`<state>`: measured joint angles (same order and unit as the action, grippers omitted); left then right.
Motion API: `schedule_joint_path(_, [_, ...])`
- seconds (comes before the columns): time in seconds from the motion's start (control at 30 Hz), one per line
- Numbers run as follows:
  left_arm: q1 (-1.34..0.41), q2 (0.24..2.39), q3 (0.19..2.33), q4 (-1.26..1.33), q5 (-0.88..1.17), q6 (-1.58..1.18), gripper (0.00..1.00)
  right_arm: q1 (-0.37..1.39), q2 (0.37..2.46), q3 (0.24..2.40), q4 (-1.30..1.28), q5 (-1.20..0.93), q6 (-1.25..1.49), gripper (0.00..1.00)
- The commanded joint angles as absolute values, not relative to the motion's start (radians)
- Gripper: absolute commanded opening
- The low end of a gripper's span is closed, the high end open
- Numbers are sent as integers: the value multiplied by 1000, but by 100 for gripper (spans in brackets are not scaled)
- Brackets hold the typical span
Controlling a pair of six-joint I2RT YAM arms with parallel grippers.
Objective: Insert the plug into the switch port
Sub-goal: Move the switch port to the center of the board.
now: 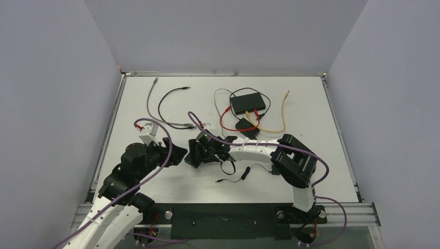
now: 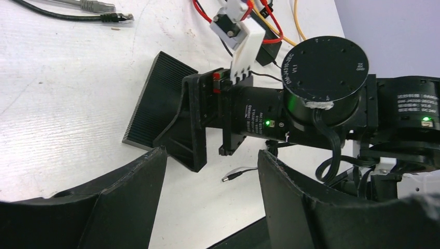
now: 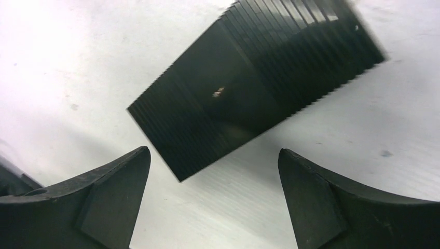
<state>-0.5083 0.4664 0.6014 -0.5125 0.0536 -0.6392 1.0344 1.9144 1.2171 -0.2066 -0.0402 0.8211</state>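
Switch (image 1: 248,102): black box toward the table's far edge, right of the middle, as I see it.
Plug (image 1: 220,181): small and black, lying loose near the near edge, in neither gripper.
Right gripper (image 3: 214,153): jaws spread wide, holding nothing, over the table's middle.
Left gripper (image 2: 211,155): jaws partly apart, holding nothing, facing the right one up close.
Orange cable (image 1: 283,116): loops beside the switch.

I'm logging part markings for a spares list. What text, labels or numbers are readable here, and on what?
"DM-J4310-2EC": on the round black motor cap, left wrist view.
"V1.1": on the same cap, beside the first marking.
White print on the motor barrel below it: too small to read.
Label on the motor housing at right: blurred.
Overhead and right wrist views: no text.
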Motion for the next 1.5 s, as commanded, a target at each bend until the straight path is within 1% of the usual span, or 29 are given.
schedule_joint_path(0.0, [-502, 463, 636, -502, 16, -633, 63, 1009, 1803, 1257, -281, 82, 741, 89])
schedule_joint_path(0.17, [-502, 480, 612, -465, 17, -651, 63, 990, 1758, 1277, -341, 169, 635, 90])
schedule_joint_path(0.37, [-501, 532, 580, -423, 18, -677, 63, 937, 1765, 1313, -337, 113, 533, 88])
schedule_joint_path(0.5, [-500, 560, 559, -393, 9, -688, 63, 896, 1809, 1368, -332, 51, 496, 85])
schedule_joint_path(0.67, [-499, 596, 543, -359, -18, -705, 62, 868, 1879, 1460, -330, -5, 470, 84])
schedule_joint_path(0.9, [-489, 639, 521, -331, -32, -731, 62, 841, 2017, 1609, -400, -49, 457, 80])
schedule_joint_path(1.23, [-475, 669, 469, -296, -6, -793, 62, 836, 2158, 1714, -430, -110, 462, 75])
schedule_joint_path(1.47, [-470, 640, 426, -302, 43, -819, 62, 840, 2188, 1693, -446, -126, 468, 74])
